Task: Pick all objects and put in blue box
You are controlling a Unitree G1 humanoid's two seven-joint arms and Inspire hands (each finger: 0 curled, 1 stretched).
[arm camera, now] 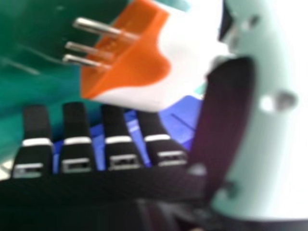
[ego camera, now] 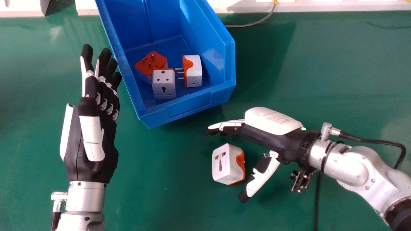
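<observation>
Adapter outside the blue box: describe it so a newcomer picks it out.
Find the blue box on the green table. Nearer the robot, between thumb and fingers of the right hand, sits the white and orange adapter. It alone lies on the table; the three other adapters are inside the box.

Head view high, forward and down; right-hand view close, past fingers (ego camera: pixel 233 129); adapter (ego camera: pixel 222 164), box (ego camera: pixel 189 105) in both.
</observation>
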